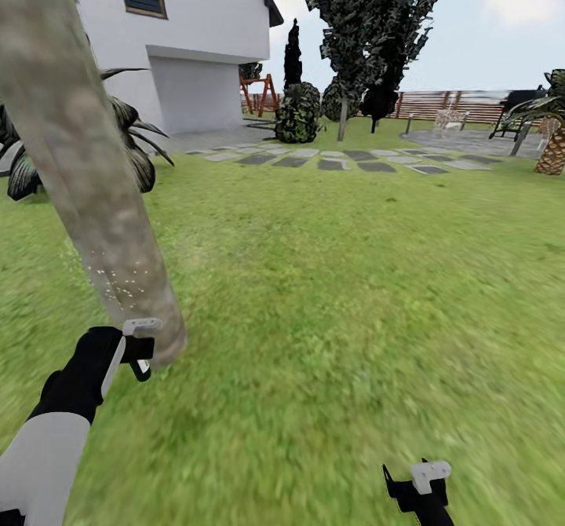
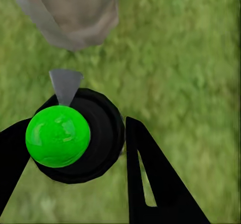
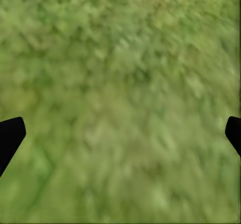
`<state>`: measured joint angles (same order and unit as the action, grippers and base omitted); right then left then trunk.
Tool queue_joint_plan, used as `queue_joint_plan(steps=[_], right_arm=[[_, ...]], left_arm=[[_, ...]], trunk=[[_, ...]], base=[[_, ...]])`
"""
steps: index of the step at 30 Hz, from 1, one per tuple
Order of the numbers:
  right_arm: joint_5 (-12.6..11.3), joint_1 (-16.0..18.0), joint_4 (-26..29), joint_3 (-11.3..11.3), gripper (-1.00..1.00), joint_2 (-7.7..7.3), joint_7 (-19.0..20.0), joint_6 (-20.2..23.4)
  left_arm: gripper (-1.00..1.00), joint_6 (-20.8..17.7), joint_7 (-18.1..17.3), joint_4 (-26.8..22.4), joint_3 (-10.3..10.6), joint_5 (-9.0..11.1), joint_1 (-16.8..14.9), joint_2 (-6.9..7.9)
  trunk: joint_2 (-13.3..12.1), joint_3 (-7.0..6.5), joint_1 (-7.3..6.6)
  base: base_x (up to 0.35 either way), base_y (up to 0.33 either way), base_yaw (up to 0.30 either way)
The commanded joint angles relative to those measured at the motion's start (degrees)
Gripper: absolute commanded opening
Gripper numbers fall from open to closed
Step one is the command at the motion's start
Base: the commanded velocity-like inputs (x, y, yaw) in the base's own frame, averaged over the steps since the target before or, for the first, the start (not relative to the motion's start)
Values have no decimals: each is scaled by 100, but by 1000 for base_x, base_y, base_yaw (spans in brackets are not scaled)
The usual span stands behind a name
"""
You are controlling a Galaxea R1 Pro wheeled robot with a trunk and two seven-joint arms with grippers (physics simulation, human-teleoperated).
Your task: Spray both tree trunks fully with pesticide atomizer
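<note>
A thick grey-beige tree trunk [image 1: 86,173] leans across the left of the head view and meets the grass just ahead of my left arm. Small white specks [image 1: 118,286] dot its lower part. My left gripper [image 1: 138,351] is shut on the pesticide atomizer [image 2: 57,136], a black body with a bright green round top. Its grey nozzle [image 2: 65,83] points at the trunk's base [image 2: 70,13], a short gap away. My right gripper [image 1: 420,483] hangs open over bare grass, its two fingertips wide apart [image 3: 120,133] with nothing between them.
A spiky dark plant [image 1: 133,141] stands behind the trunk, in front of a white house [image 1: 196,31]. Stepping stones [image 1: 345,161], dark narrow trees [image 1: 369,31], a bush [image 1: 298,114], a short palm [image 1: 553,149] and a slatted fence [image 1: 439,104] lie far ahead. Lawn [image 1: 353,290] stretches to the right.
</note>
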<state>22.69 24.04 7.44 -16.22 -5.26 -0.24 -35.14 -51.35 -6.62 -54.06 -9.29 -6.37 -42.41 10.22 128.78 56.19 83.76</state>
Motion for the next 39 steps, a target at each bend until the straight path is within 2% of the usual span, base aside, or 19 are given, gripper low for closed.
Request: queue_joint_plan(steps=[1,8,30,33,36,39], right_arm=[[60,4,-6,-48,100,5,-2,-19],[68,4,-6,-48,100,4,-2,-19],[69,4,-6,-48,100,5,-2,-19],[61,4,-2,-49,100,1,-2,-19],[60,4,-1,-54,100,-1,-2,-19],[60,4,-4,-56,100,-2,-8,-19]], left_arm=[[-100,-24,-58,-8,-11,-65,-4,-2],[-100,-24,-58,-16,-11,-66,-4,4],[-100,-24,-58,-20,-20,-66,-4,7],[-100,-22,-57,10,-20,-54,-3,-27],[-100,245,-60,18,-76,-61,-4,-65],[-100,322,-43,19,-71,-79,-9,-69]], trunk=[[2,5,1],[2,5,1],[2,5,1],[2,5,1],[2,5,1],[2,5,1]], base=[[160,-241,0],[157,-242,47],[156,-243,273],[146,-254,157],[116,-265,24],[91,-274,2]])
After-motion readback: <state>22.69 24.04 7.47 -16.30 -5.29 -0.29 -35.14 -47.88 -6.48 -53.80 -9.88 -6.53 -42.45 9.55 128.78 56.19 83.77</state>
